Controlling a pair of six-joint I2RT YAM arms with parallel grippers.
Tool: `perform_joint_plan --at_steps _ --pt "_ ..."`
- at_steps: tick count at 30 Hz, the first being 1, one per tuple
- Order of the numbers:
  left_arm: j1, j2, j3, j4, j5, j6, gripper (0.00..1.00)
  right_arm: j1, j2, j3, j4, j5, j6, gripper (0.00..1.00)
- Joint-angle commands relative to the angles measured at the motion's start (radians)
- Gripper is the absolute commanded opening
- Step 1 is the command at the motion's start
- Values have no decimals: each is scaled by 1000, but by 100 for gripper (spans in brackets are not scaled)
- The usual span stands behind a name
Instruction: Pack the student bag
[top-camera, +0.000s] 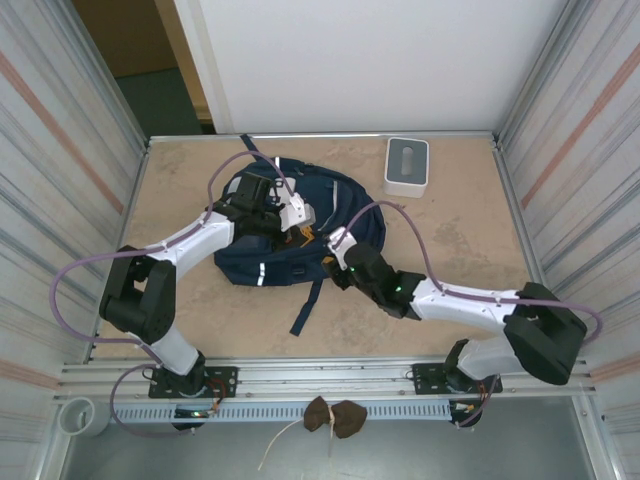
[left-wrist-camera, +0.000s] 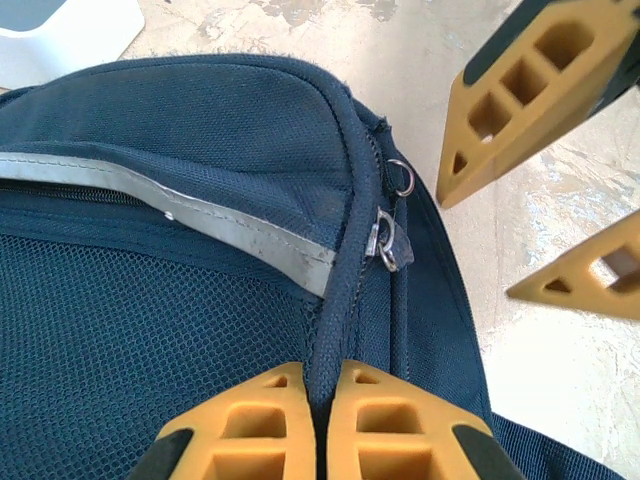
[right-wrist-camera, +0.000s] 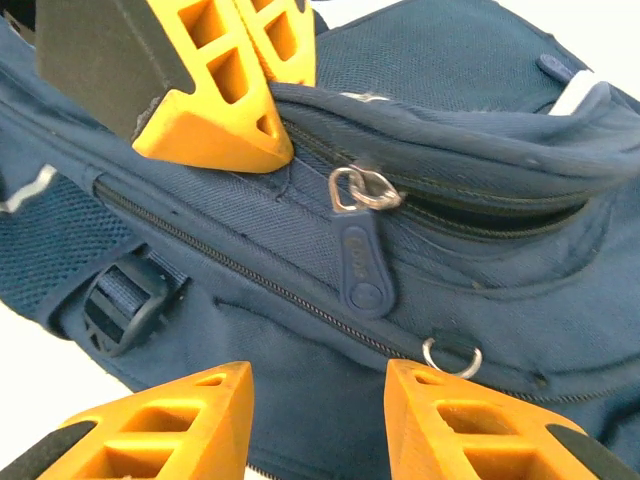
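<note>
The navy student bag (top-camera: 335, 195) lies flat mid-table, a strap trailing toward the near edge. My left gripper (top-camera: 303, 230) is over the bag's middle. In the left wrist view the left gripper (left-wrist-camera: 322, 378) is shut on a raised seam ridge of the bag (left-wrist-camera: 200, 120), beside the reflective stripe (left-wrist-camera: 230, 228) and a metal zipper slider (left-wrist-camera: 385, 243). My right gripper (top-camera: 335, 260) hovers at the bag's near right side. In the right wrist view the right gripper (right-wrist-camera: 318, 395) is open, apart from the fabric, just below a navy zipper pull (right-wrist-camera: 360, 265).
A small white-grey box (top-camera: 407, 166) stands at the back right, close to the bag. Corrugated walls close in both sides of the table. A metal ring (right-wrist-camera: 450, 355) and a strap buckle (right-wrist-camera: 125, 300) sit on the bag near the right fingers.
</note>
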Motion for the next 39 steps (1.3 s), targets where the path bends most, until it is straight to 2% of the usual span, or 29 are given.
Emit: perform_joint_plan --at_steps 1,17,23,27,30,33,39 --pt "0 -45 17 12 86 -30 0 20 43 57 81 124 -68 38" --pt "-9 -42 23 -1 75 -24 0 25 185 127 161 212 -91 35" --pt "-7 -47 22 -16 82 -5 0 29 187 114 167 310 -50 14" --pt "0 -48 15 -21 77 10 0 25 144 82 162 324 -44 5" --pt "3 -49 15 -37 60 33 0 3 101 56 130 299 -31 0" --pt "6 -54 9 -45 40 59 0 -31 57 29 97 248 -12 0" --pt "8 -64 -10 -47 18 105 0 -139 -37 -11 14 40 53 0"
